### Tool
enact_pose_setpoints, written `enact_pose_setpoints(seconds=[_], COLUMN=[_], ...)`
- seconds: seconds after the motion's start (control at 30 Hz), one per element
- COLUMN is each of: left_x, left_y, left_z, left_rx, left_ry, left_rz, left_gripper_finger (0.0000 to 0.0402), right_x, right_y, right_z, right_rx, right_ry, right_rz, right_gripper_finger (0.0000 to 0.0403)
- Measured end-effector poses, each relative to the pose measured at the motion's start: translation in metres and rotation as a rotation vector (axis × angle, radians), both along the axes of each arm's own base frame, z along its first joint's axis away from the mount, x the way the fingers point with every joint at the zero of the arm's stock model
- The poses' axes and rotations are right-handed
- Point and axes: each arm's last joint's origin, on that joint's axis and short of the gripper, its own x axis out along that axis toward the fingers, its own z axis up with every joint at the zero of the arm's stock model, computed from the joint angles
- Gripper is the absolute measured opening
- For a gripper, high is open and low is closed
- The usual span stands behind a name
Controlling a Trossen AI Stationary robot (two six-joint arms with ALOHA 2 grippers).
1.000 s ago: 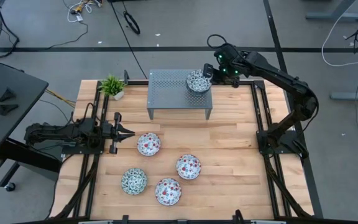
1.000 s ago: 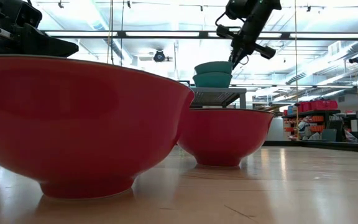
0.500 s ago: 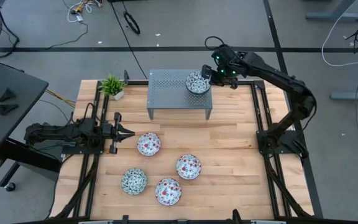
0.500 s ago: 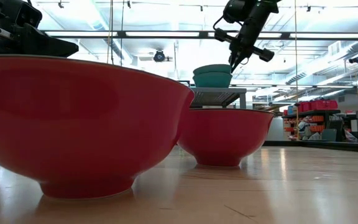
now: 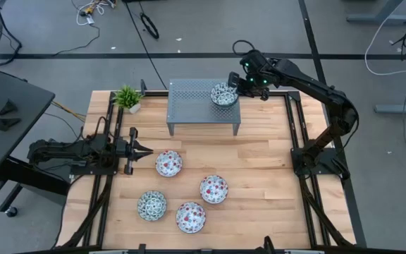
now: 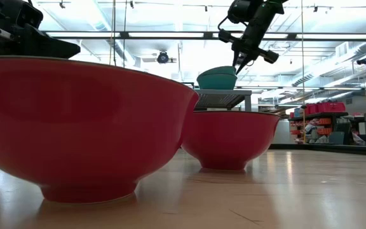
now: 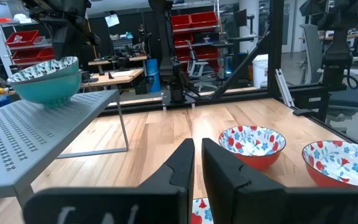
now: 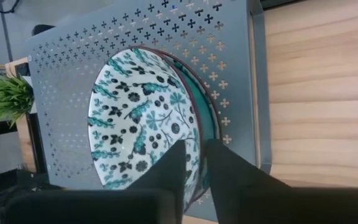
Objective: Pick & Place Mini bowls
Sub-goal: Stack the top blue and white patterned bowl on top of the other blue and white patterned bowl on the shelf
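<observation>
Left gripper (image 5: 141,148): I have it parked low over the left edge of the surface (image 5: 266,162), pointing across at the bowls; its fingers (image 7: 182,163) are drawn almost together with only a thin slit between them, and nothing is in it

Small potted plant (image 5: 127,97): on the far left corner of the surface, just beside the stand

Green bowl on the surface (image 5: 151,205): upright on the near left part, near the red ones but touching none

First red bowl (image 5: 168,164): upright, closest to the left gripper's tips, apart from them

Grey perforated stand (image 5: 196,106): at the far middle of the surface, its top raised on legs

Second red bowl (image 5: 190,217): nearest the front edge, just right of the green bowl

Third red bowl (image 5: 213,189): between the first and second, a little farther right

Stacked green bowls: on the stand's right end; the top bowl (image 8: 142,124) sits nested inside the lower bowl (image 8: 202,102), and from table height I see it tilted, not level with the one beneath

Right gripper (image 5: 232,85): reaching in from the right, above the stand at the top bowl's right rim; one finger stands on each side of that rim, but I cannot tell whether they pinch it or stand loose around it
</observation>
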Motion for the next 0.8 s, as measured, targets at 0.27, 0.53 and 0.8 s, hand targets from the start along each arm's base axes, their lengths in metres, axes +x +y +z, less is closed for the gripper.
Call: enact_pose_setpoints(seconds=[0.27,0.53,0.8], left_x=[0.000,0.000,0.000], left_y=[0.000,0.000,0.000], left_z=[0.000,0.000,0.000], left_rx=[0.000,0.000,0.000], left_ry=[0.000,0.000,0.000], left_rz=[0.000,0.000,0.000], left_gripper_finger=[0.0037,0.0037,0.0037], right_x=[0.000,-0.006,-0.011], right_y=[0.000,0.005,0.020], right_z=[0.000,0.009,0.031], right_rx=[0.006,-0.008,-0.181], right_ry=[-0.003,-0.032,-0.066], right_rz=[-0.005,0.000,0.172], right_gripper_finger=[0.0114,0.0125,0.0125])
